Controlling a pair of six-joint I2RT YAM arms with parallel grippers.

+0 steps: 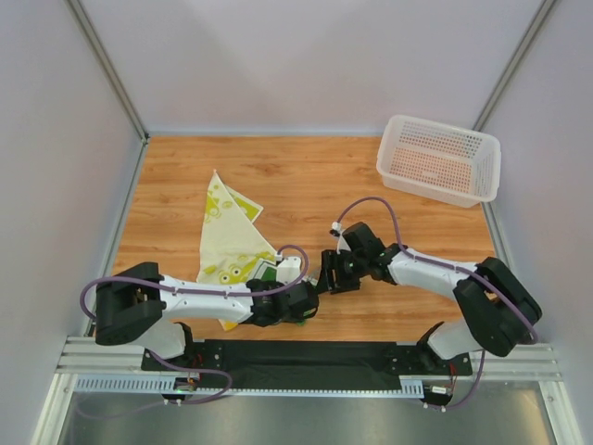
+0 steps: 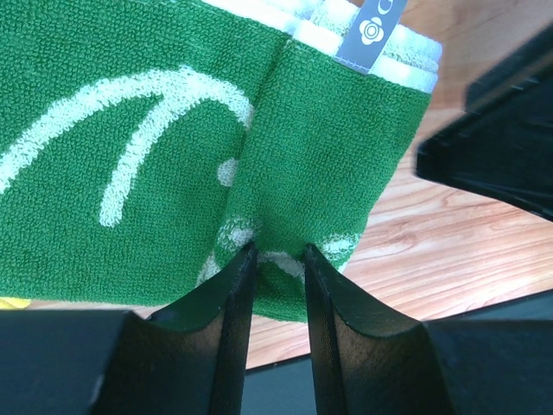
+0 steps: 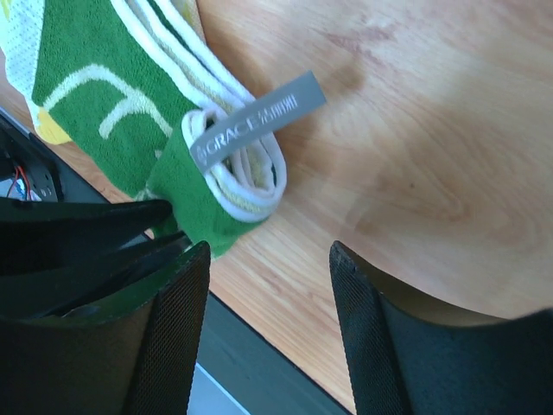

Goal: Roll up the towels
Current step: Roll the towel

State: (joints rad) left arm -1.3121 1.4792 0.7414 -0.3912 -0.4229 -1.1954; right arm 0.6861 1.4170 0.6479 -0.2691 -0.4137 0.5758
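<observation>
The dark green towel (image 2: 173, 156) with white line drawings is rolled, its white edges and grey label (image 3: 255, 121) showing at the roll's end (image 3: 233, 173). It lies near the table's front edge (image 1: 295, 311). My left gripper (image 2: 278, 259) is part open at the green towel's near edge. My right gripper (image 3: 270, 259) is open and empty, just right of the roll, above bare wood; it shows in the top view (image 1: 329, 272). The cream-yellow towel (image 1: 227, 236) with lime blobs lies spread flat to the left, partly under my left arm.
A white perforated basket (image 1: 439, 158) stands at the back right corner. The black base rail (image 1: 296, 357) runs along the near edge. Grey walls close in both sides and the back.
</observation>
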